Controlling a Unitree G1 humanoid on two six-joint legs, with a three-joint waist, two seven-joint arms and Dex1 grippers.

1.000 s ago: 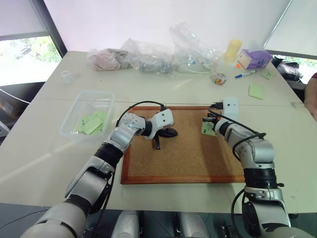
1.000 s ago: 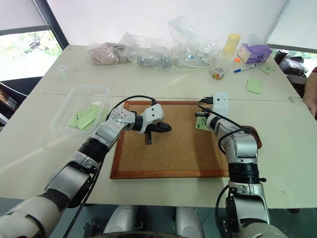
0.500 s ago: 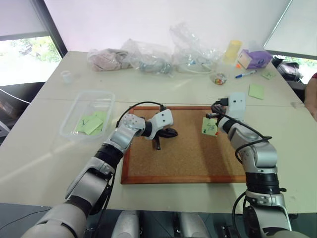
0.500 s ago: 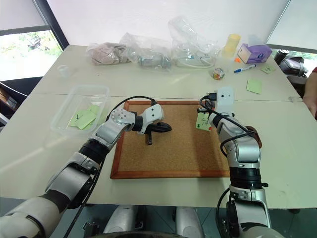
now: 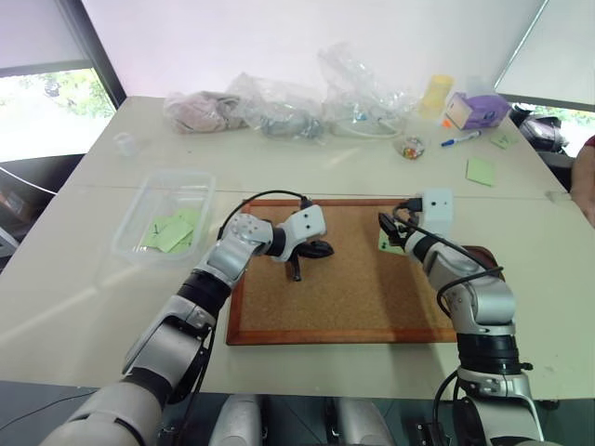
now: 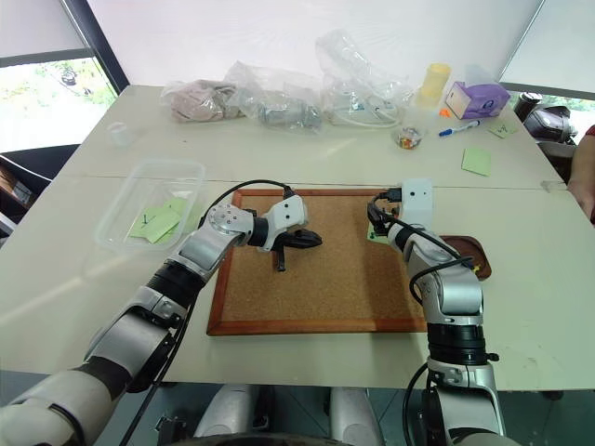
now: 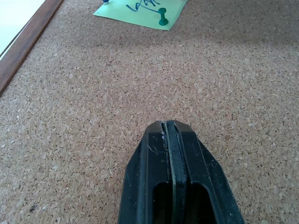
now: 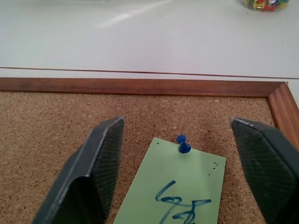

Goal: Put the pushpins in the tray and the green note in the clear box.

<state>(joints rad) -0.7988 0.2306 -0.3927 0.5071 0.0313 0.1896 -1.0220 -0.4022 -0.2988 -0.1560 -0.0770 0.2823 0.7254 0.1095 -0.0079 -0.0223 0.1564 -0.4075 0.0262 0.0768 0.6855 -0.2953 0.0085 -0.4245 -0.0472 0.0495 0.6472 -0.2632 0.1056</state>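
The right fingers are standing wide apart and holding nothing, one on each side of the green note. The note is lying flat on the corkboard near its far right corner, with a blue pushpin at its far edge and another pin on it. The left fingers are pressed together and empty, over the board's middle. The tray is sitting on the desk right of the board; the clear box is lying well to the left.
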